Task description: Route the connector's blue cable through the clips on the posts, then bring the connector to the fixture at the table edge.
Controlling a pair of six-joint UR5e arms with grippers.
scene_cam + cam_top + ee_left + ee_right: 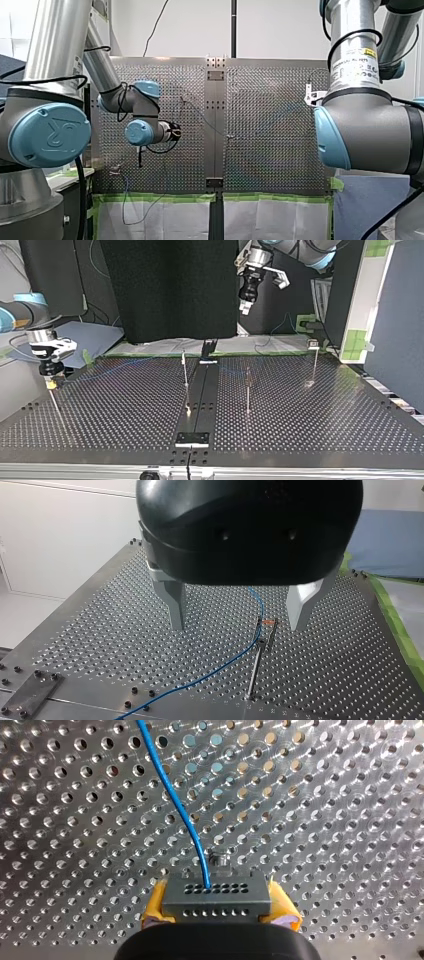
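1. The bench (310, 415) is perforated metal with a dark strip (202, 390) down its middle; green tape (160, 198) lines one edge, a black panel (170, 285) stands beyond
2. My right gripper (217, 901) clamps the connector (216, 895) between yellow pads (154, 910); the blue cable (170, 790) leaves the connector's face and runs ahead of the fingers
3. My left gripper (239, 610) is spread wide, nothing between its metal fingers (176, 605); below and ahead of them a post (254, 672) meets the cable at its clip (263, 635)
4. In the top view my right fingers sit near the bench's side edge; my left fingers hang high above its far edge, open plate well below them
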